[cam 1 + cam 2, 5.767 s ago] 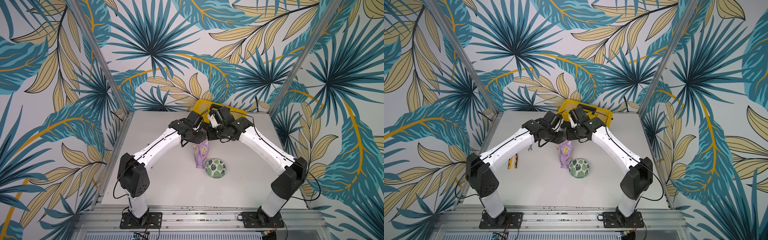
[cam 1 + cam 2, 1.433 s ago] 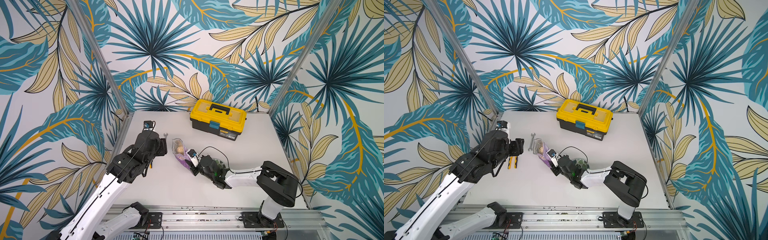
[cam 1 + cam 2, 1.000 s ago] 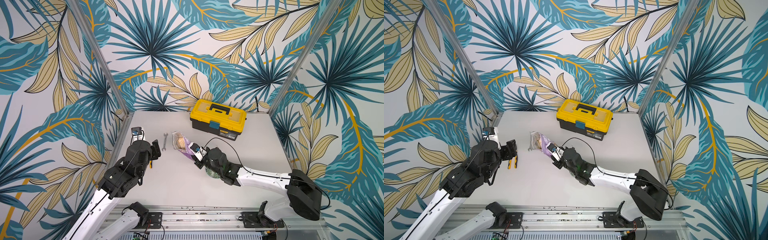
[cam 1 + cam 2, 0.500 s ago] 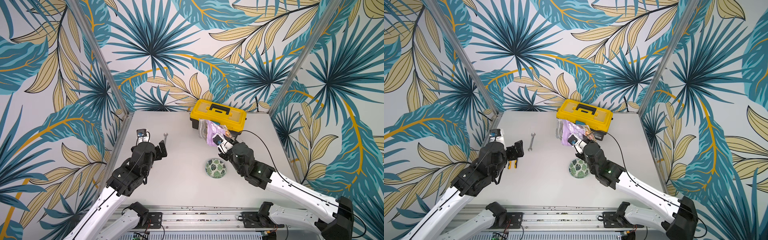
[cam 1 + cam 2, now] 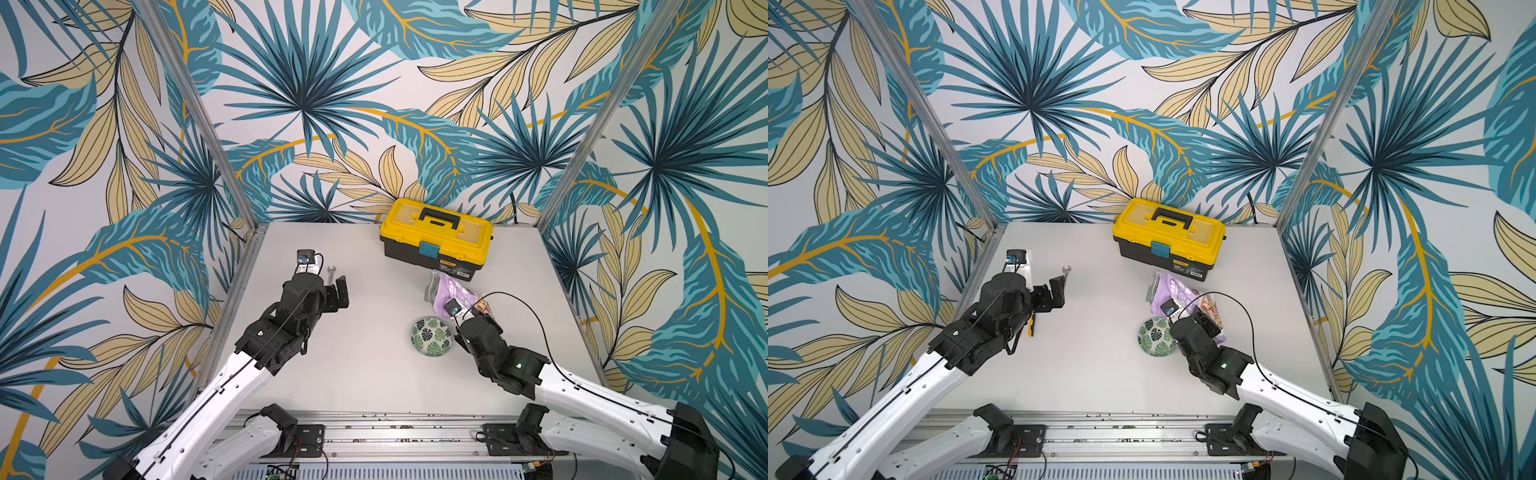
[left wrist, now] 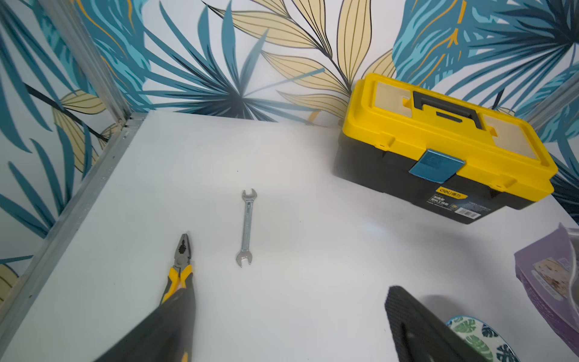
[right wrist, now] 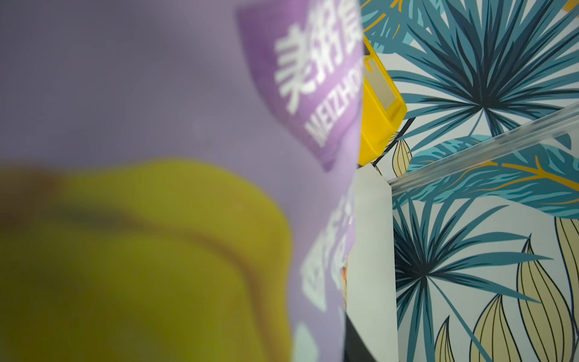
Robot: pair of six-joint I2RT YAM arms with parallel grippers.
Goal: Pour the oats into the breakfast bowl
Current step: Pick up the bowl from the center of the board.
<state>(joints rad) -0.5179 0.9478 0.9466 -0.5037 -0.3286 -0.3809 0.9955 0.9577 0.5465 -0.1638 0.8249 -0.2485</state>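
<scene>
The lilac pouch [image 5: 453, 289] that holds the oats hangs tilted between the toolbox and the breakfast bowl [image 5: 431, 337]. Its clear mouth points towards the toolbox. My right gripper [image 5: 473, 311] is shut on the pouch's lower part, just behind and right of the bowl. The pouch [image 7: 156, 78] fills the right wrist view and hides the jaws. The oats themselves do not show. The leaf-patterned bowl [image 5: 1156, 337] stands upright on the table. My left gripper [image 5: 337, 291] hovers open and holding nothing at the table's left; its fingers [image 6: 416, 329] stand wide apart.
A yellow-and-black toolbox [image 5: 435, 239] stands at the back of the table. A steel wrench [image 6: 247, 227] and yellow-handled pliers [image 6: 180, 261] lie near the left edge, under my left arm. Patterned walls close off the back and both sides.
My right gripper has carried the pouch down from in front of the toolbox to just behind the bowl. The left gripper has opened wider and stayed at the left.
</scene>
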